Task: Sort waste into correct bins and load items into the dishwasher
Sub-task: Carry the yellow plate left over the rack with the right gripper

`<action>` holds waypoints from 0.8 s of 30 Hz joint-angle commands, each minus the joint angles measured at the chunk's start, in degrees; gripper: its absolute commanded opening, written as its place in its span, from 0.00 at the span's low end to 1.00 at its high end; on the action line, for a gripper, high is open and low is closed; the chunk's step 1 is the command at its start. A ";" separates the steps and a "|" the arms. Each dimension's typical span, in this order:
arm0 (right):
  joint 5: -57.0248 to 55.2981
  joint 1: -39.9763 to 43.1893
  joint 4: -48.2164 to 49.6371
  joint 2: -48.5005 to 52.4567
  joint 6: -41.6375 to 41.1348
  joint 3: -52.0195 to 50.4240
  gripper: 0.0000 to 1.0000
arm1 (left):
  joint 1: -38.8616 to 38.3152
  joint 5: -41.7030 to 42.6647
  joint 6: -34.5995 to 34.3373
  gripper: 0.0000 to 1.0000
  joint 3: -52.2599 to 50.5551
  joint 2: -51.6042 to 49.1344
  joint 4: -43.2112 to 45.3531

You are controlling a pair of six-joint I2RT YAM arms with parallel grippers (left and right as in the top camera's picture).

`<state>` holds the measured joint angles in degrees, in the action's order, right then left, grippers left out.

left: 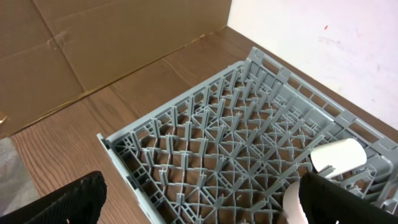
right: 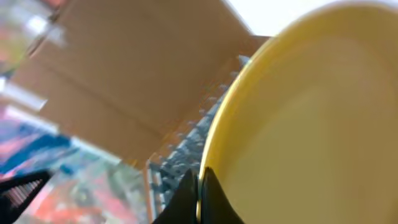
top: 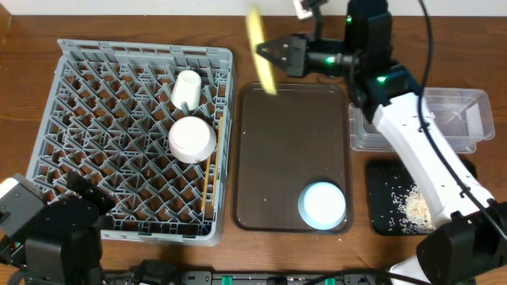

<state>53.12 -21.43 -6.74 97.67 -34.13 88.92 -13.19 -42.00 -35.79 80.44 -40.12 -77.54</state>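
One plate (top: 257, 36), pinched at its rim on edge by the right tool (top: 269, 52), hangs over the tray's (top: 289, 142) 12 o'clock end. Stiff, light, probably slick; a rim grip suits it, while the left tool (left: 205, 208) stands wide, empty.

Right arm (top: 420, 150): white shell, black joints, green LEDs, black cables looped over it. Left arm (top: 55, 241): black, white block on side. Left claw fingers (left: 68, 202) matte black.

Grey plastic dish rack (top: 119, 142) — matt lattice — on wood-grain table (top: 142, 24); yellow plate (top: 259, 51) smooth, glossy.
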 commanded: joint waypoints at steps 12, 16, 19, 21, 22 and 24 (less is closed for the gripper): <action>-13.55 -21.14 35.19 9.33 -16.96 0.15 0.01 | -0.13 -0.90 0.11 0.99 0.48 -0.17 -0.04; -13.97 -23.21 51.47 17.64 -25.81 0.15 0.01 | -0.13 -0.90 0.11 0.99 0.48 -0.17 -0.04; -15.87 -23.63 61.20 24.46 -33.44 0.15 0.01 | -0.13 -0.92 0.11 0.99 0.48 -0.17 -0.04; -18.38 -23.65 67.73 28.50 -38.05 0.15 0.01 | -0.13 -0.90 0.11 0.99 0.46 -0.17 -0.04; -19.89 -23.63 71.08 30.34 -39.89 0.15 0.01 | -0.13 -0.92 0.11 0.99 0.46 -0.17 -0.04; -23.74 -23.63 77.37 33.97 -43.25 0.15 0.01 | -0.13 -0.90 0.11 0.99 0.48 -0.17 -0.04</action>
<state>36.21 -44.60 66.61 128.57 -68.36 89.08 -13.19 -42.02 -35.81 80.44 -40.12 -77.56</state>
